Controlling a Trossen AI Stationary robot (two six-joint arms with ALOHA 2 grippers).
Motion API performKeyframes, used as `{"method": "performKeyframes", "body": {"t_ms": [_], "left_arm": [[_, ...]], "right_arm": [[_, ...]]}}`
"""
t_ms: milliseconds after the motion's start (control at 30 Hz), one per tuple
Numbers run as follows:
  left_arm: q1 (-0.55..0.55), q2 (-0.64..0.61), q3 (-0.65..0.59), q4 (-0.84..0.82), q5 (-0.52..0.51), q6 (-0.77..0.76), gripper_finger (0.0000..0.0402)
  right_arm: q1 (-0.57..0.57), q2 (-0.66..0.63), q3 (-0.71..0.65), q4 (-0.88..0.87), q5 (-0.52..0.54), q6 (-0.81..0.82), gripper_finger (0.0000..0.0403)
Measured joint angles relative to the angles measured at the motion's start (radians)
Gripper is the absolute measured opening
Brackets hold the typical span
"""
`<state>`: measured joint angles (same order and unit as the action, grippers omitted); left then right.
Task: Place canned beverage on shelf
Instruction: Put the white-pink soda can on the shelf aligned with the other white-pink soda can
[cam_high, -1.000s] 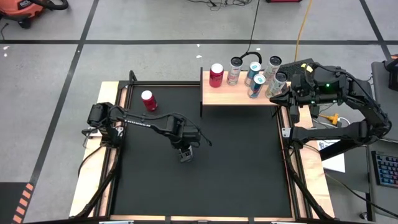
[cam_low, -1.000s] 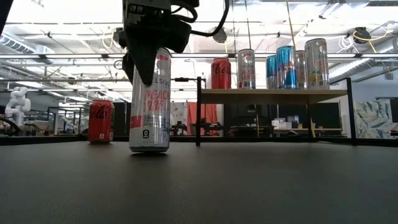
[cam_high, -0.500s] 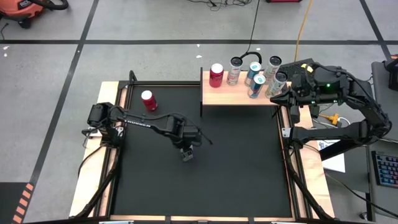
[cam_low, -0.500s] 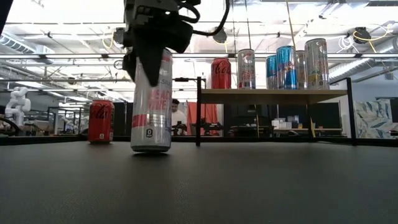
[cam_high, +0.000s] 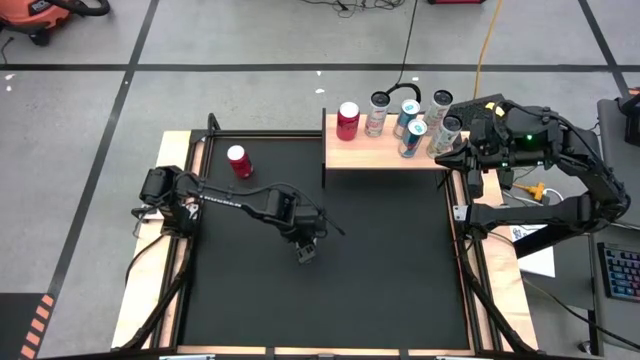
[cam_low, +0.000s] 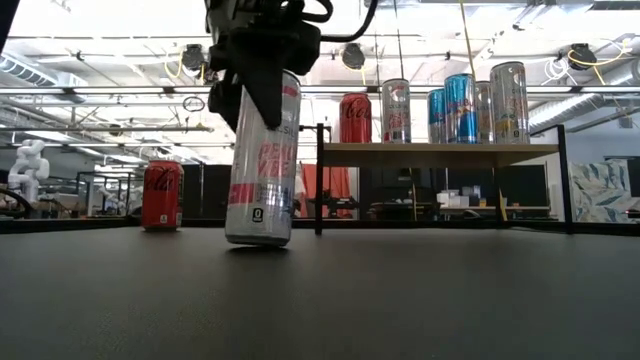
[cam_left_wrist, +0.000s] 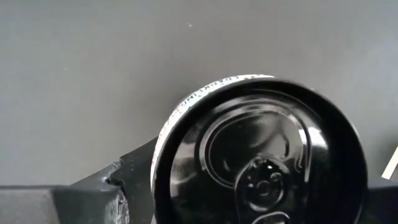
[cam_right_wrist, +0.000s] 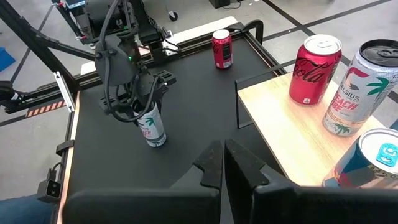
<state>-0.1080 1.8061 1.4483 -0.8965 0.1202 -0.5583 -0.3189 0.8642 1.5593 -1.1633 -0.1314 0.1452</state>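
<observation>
Can (cam_low: 262, 160), tilted, sits well short of the shelf (cam_high: 385, 153), left fingers (cam_low: 252, 95) clamped on its upper half. Thin wall, slick: grip mid-body, gently. Right fingers (cam_right_wrist: 224, 163) shut, empty, beside shelf.

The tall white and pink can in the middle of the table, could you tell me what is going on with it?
The left end effector grips the tall white and pink can from above near the black table's middle, tilted and just off the surface. The pale-wood shelf at the far edge already carries six cans. A short red can waits on the table. The right end effector rests shut beside the shelf.
</observation>
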Motion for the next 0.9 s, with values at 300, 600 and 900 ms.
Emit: {"method": "performKeyframes", "body": {"t_ms": [300,600,900], "left_arm": [[-0.036,0.000,0.000,-0.005,-0.108,-0.116,0.0290],[-0.071,0.000,0.000,-0.003,-0.152,-0.143,0.0290],[-0.072,0.002,0.000,-0.001,-0.163,-0.143,0.0290]], "right_arm": [[0.000,0.000,0.000,0.000,0.000,0.000,0.0000],[0.000,0.000,0.000,0.000,0.000,0.000,0.0000],[0.000,0.000,0.000,0.000,0.000,0.000,0.0000]]}}
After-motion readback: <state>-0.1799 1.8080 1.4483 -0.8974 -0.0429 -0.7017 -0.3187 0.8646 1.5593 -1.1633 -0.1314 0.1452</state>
